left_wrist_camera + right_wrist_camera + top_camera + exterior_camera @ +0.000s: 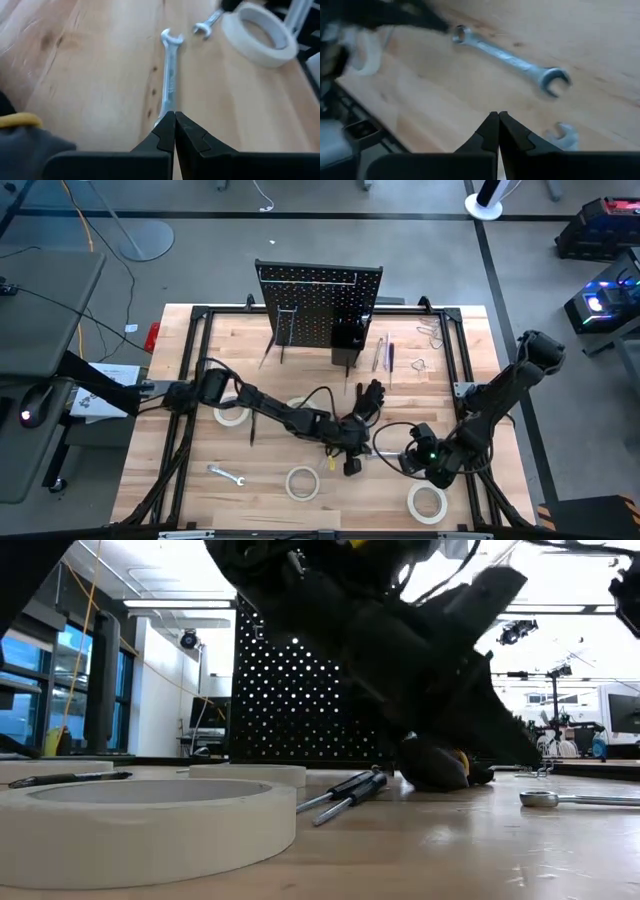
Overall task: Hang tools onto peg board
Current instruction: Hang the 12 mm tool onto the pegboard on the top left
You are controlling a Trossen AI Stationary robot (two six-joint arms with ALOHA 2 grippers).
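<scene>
Your left gripper (174,131) is pinched shut, empty, poised at the wrench (170,82) end. Right gripper (498,131) likewise shut, holding nothing.

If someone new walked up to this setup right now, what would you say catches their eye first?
Probably the two dark arms meeting low over the middle of the wooden table, the left gripper and right gripper both with jaws shut and holding nothing. Next, the upright black peg board at the far edge, and the white tape rolls and a silver wrench lying loose on the wood.
</scene>
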